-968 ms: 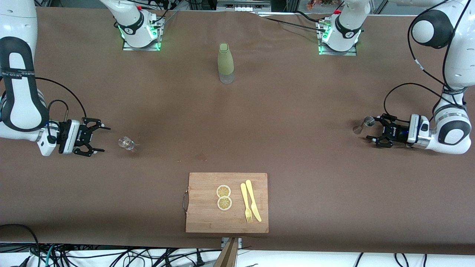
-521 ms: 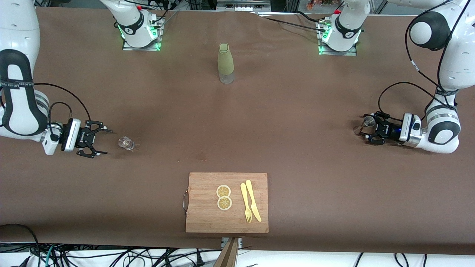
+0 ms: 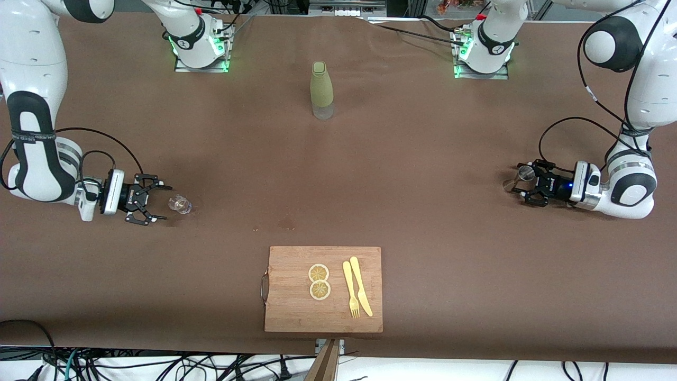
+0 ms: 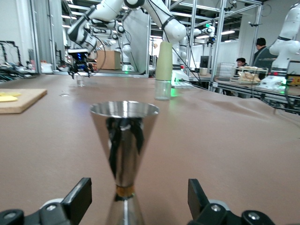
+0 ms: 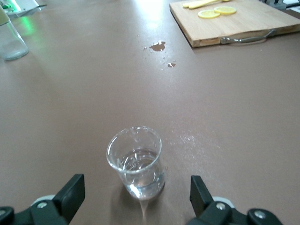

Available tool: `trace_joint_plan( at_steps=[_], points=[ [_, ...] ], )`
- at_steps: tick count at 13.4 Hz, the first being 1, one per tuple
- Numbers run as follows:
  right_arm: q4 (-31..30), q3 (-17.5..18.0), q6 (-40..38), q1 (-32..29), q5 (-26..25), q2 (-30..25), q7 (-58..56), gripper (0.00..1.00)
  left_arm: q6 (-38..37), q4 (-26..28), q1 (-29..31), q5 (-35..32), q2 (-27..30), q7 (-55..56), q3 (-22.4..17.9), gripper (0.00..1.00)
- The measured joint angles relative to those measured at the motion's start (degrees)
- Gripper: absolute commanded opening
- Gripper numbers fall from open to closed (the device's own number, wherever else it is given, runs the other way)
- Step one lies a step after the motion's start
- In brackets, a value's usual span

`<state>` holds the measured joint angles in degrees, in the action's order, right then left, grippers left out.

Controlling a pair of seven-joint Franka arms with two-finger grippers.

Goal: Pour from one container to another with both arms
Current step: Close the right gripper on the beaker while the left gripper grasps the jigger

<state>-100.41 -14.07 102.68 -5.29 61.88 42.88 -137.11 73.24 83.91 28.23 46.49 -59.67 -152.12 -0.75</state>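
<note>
1. Now, the right gripper (image 3: 153, 200) is low over the brown table (image 3: 402, 159), at the right arm's end of it.
2. Its black fingers (image 5: 70, 193) are spread wide open and hold nothing.
3. A small clear glass cup (image 3: 180, 203) with a little water in it stands upright on the table just in front of those fingers. In the right wrist view the cup (image 5: 137, 162) sits between the two fingertips, but they are not touching it.
4. The left gripper (image 3: 521, 185) is low over the table at the left arm's end.
5. A shiny silver metal measuring cup shaped like two cones joined at their tips (image 3: 518, 178) stands upright there. In the left wrist view the metal cup (image 4: 124, 154) is between the left gripper's fingers (image 4: 80, 199).
6. Those fingers are wide apart on each side of the metal cup, and there is a gap on both sides, so they do not grip it.
7. A tall bottle with a pale green cover and a clear bottom (image 3: 321, 90) stands upright in the middle of the table, closer to the robots' bases.
8. A wooden cutting board with a metal handle (image 3: 285, 312) lies nearer to the front camera.
9. On the board are two round yellow lemon slices (image 3: 319, 281), a yellow plastic fork (image 3: 350, 291) and a yellow plastic knife (image 3: 360, 286), side by side.
10. A few small wet spots (image 5: 159, 46) are on the table between the glass cup and the board.
</note>
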Motion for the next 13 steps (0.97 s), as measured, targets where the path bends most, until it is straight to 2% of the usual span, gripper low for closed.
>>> trace_joint_plan(
  at_steps=[1, 2, 4, 5, 10, 12, 13],
  points=[
    [0.3, 0.0, -0.7, 0.0, 0.6, 0.6, -0.7, 1.00, 0.0, 0.0, 0.0, 0.2, 0.0, 0.0, 0.0, 0.85],
    [0.5, -0.2, -1.3, 0.0, 1.1, 1.1, -1.0, 1.00, 0.0, 0.0, 0.0, 0.2, 0.0, 0.0, 0.0, 0.74],
    [0.5, -0.4, -2.3, 0.0, 2.7, 2.3, -2.3, 1.00, 0.0, 0.0, 0.0, 0.2, 0.0, -0.1, 0.0, 0.63],
    [0.6, -0.5, -2.5, -0.1, 3.3, 2.8, -2.9, 1.00, 0.0, 0.0, 0.0, 0.2, 0.0, -0.1, 0.0, 0.51],
    [1.5, -0.5, -3.4, -0.1, 5.9, 4.8, -3.7, 1.00, 0.1, 0.0, 0.0, 0.2, 0.0, -0.2, 0.0, 0.50],
    [1.9, -0.4, -4.0, 0.0, 7.0, 5.5, -4.2, 1.00, 1.1, 0.0, 0.0, 0.2, 0.0, -0.2, -0.1, 0.41],
    [2.0, -0.3, -4.4, 0.0, 7.4, 5.8, -4.2, 1.00, 1.4, 0.0, 0.0, 0.2, 0.0, -0.2, -0.1, 0.41]
  ],
)
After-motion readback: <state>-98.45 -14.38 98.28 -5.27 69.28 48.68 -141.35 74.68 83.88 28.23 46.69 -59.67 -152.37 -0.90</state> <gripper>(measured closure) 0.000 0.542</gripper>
